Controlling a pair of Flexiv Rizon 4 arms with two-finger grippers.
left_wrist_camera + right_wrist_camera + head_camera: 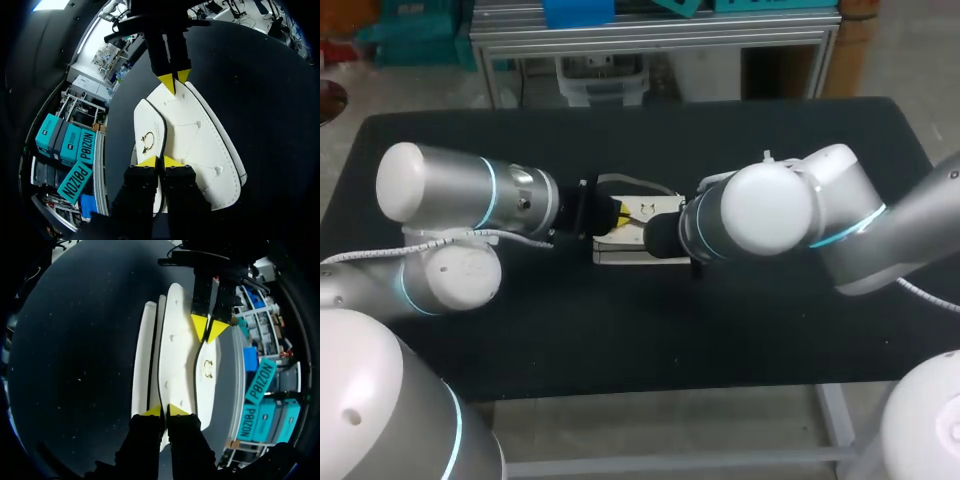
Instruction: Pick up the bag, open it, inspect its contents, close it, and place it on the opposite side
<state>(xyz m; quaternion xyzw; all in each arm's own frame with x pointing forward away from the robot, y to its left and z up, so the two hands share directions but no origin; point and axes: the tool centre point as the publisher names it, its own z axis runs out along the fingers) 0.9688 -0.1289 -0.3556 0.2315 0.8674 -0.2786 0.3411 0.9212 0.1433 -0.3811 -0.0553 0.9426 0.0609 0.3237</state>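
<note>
Left to right across the head view. The left arm (470, 190) comes in low over the black worktop (770, 340). The left claw (160, 161) has its yellow tips drawn almost together, pinching the bag's near rim where the flap's dark edge runs between them.

The bag (638, 258), white and flat, sits at the middle of the worktop. Whether it rests on the cloth or is raised just clear of it cannot be told. Its flap (147, 125), with a small gold clasp mark (148, 142), lies along the body.

The right claw (165, 410) grips the opposite end in the same way, tips nearly closed on the thin white edge, so the two claws face each other along the bag's length. The right arm (770, 210) covers its own claw from above.

Progress, as judged: the bag is grasped at both ends, and parting the flap appears to be the step in hand. No interior shows, so inspecting, closing and setting down on the opposite side all remain.

Room: the bag is well apart from every edge of the worktop, with bare cloth open to either side. The tight spot is between the two claws, which stand near one another over the bag. The bulky wrists flank the bag closely, so sideways travel looks free only if both arms go together.
</note>
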